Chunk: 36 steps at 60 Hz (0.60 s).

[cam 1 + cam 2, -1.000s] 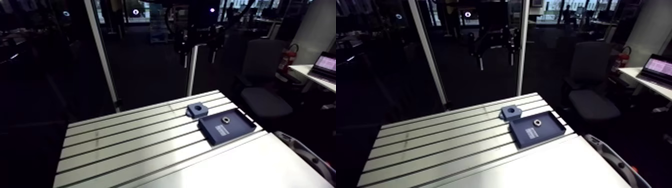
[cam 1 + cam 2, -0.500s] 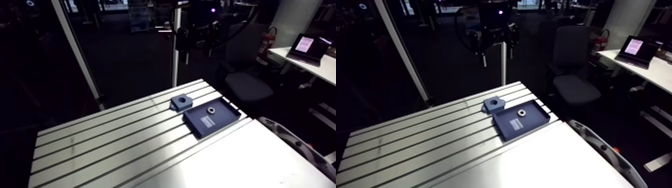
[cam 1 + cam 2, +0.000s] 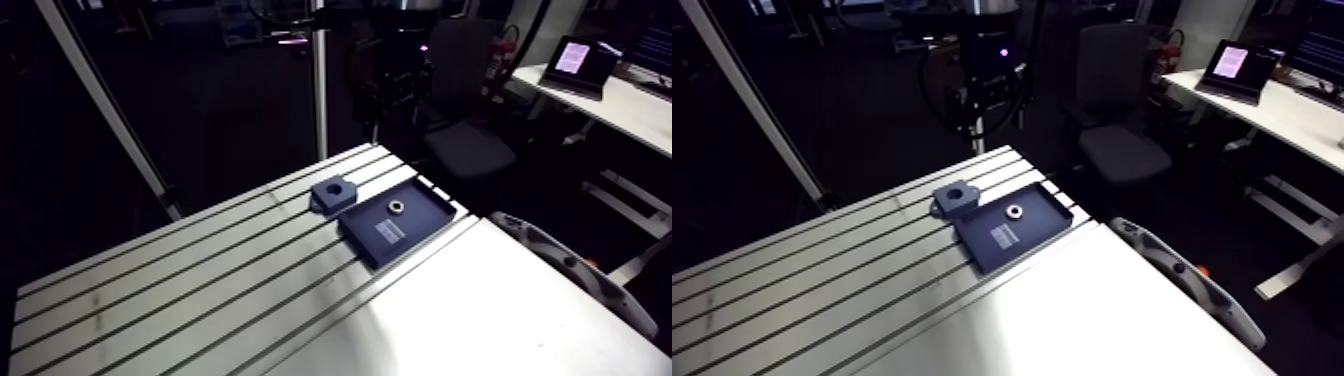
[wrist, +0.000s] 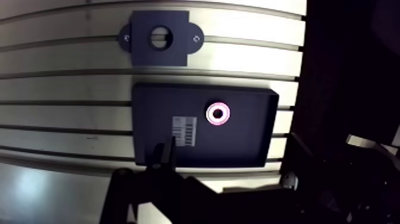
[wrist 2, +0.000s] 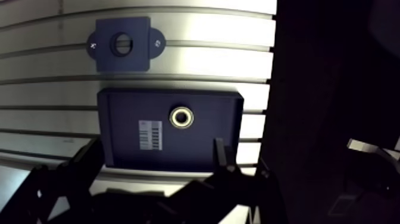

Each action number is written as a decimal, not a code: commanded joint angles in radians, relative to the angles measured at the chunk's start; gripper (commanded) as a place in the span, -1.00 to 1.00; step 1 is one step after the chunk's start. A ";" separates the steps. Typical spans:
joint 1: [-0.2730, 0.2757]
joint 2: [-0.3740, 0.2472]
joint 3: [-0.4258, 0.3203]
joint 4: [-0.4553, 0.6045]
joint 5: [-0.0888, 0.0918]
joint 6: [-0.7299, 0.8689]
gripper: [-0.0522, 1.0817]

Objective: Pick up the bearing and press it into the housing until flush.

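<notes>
End effector [image 5: 156, 152] above the surface [image 3: 200, 290], fingers spread and empty, bearing [image 3: 396, 207] lying in a dark tray [image 3: 422, 218] right of centre in the arm view, housing [image 3: 334, 193] just beside the tray, toward upper left

room: dim | office chair [image 3: 1122, 155] (dark) | white desk [image 3: 1272, 112] beside it

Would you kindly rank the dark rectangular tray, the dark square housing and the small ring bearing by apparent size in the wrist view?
Largest: dark rectangular tray; then dark square housing; smallest: small ring bearing.
</notes>
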 commanded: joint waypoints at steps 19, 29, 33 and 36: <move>-0.022 0.023 0.087 -0.100 -0.003 0.000 -0.90; -0.042 0.032 0.108 -0.122 -0.004 -0.001 -0.90; -0.046 0.032 0.120 -0.132 -0.003 -0.003 -0.90; -0.052 0.034 0.131 -0.144 -0.003 -0.004 -0.90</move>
